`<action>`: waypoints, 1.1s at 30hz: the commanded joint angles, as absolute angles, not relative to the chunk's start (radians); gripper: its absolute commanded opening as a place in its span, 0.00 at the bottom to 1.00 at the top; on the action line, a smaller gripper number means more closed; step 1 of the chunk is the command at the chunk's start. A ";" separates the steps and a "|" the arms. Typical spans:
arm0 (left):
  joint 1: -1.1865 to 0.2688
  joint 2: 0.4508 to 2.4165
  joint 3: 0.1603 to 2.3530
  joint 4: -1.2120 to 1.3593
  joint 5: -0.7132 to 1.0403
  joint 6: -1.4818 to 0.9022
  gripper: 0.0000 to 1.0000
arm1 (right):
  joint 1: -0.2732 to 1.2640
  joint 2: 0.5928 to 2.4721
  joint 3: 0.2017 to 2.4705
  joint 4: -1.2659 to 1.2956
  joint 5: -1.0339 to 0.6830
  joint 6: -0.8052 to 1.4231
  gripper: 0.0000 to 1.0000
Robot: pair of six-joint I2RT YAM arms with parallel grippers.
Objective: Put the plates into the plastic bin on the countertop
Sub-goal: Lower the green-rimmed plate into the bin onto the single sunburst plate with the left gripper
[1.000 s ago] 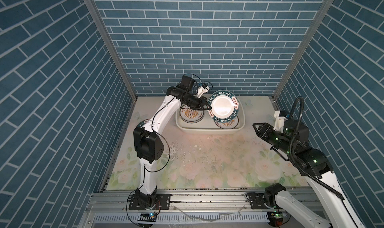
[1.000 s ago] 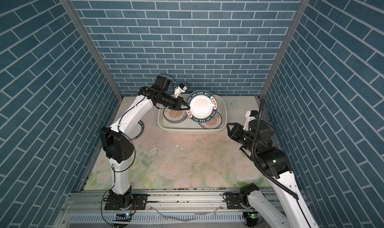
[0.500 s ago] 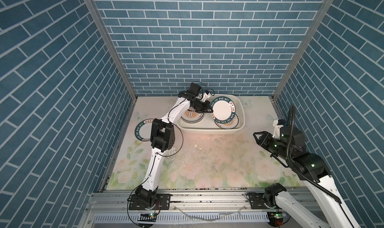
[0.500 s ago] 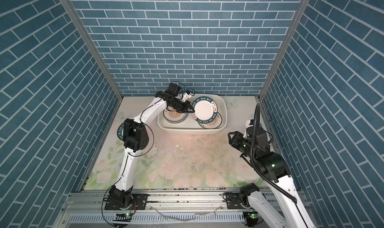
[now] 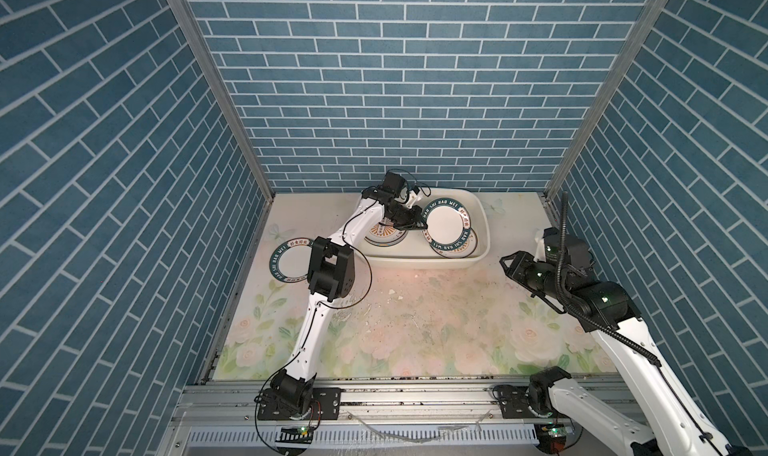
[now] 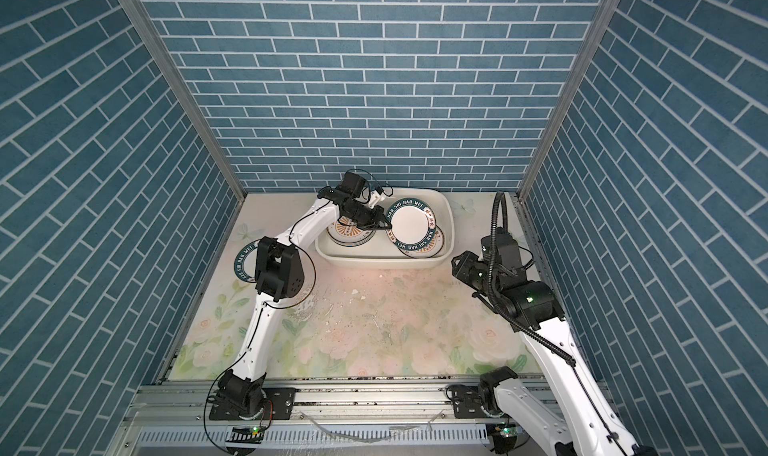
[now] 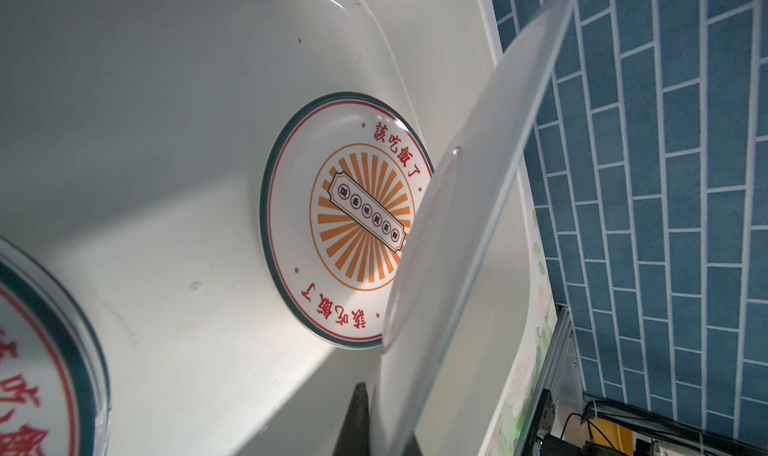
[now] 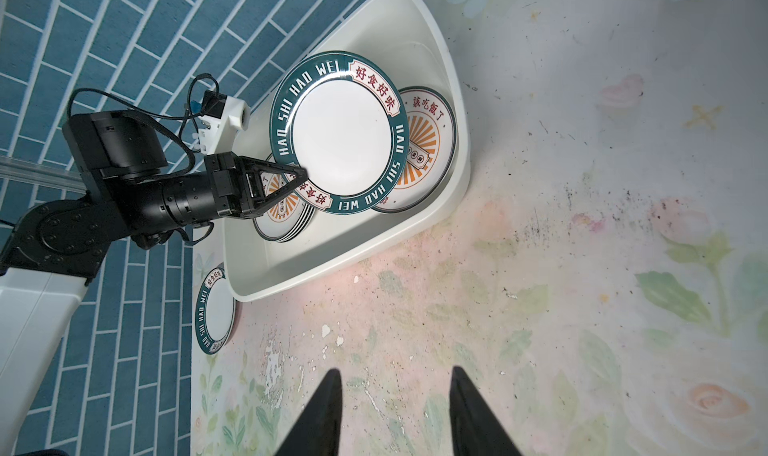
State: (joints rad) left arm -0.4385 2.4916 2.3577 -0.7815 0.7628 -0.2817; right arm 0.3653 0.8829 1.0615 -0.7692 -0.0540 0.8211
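Blue-brick walls (image 5: 374,100) enclose the counter (image 5: 415,329); left end effector (image 5: 422,226) clamps teal-banded plate (image 5: 446,224), tilted above bin (image 5: 415,262) (sunburst plates (image 8: 424,150) beneath); right end effector (image 8: 395,370) gapes, empty.

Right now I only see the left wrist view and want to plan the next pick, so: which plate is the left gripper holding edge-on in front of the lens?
Observer: The left gripper is shut on the rim of a teal-banded plate, tilted over the plastic bin.
Operator: Any plate outside the bin?
Observer: One: a second teal-banded plate lies on the countertop left of the bin, partly hidden by the left arm's elbow in both top views.
Operator: And the right arm?
Observer: The right gripper is open and empty above the countertop, clear of the bin.
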 commanded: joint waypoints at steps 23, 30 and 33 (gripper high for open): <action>-0.463 2.552 2.379 -0.736 0.770 -0.288 0.00 | 0.260 0.892 1.025 -0.691 -0.188 0.773 0.43; -0.462 2.565 2.389 -0.738 0.769 -0.285 0.00 | 0.246 0.901 1.020 -0.680 -0.205 0.773 0.43; -0.463 2.571 2.391 -0.738 0.769 -0.288 0.00 | 0.241 0.899 1.007 -0.672 -0.210 0.776 0.43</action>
State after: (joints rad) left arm -0.4561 2.5626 2.3581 -0.7593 0.7547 -0.2935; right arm 0.2485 0.9012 1.0279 -0.6914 -0.1951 0.8032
